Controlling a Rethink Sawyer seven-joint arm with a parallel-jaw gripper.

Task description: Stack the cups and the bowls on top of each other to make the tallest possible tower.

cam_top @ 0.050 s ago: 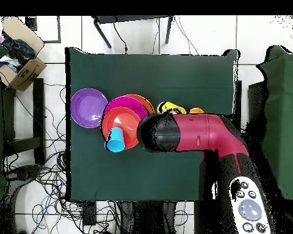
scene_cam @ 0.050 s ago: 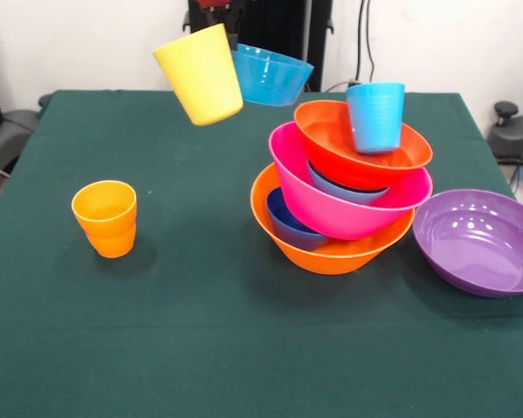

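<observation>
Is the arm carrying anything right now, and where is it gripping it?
The yellow cup and the teal bowl hang tilted in the air above the table, so they seem carried. The gripper itself is hidden, so the hold point cannot be told.

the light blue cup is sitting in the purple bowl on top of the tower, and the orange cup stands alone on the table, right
Not quite. In the front view the light blue cup sits in the red-orange bowl at the top of the tower; the purple bowl lies empty on the table beside it. The orange cup does stand alone on the table.
</observation>
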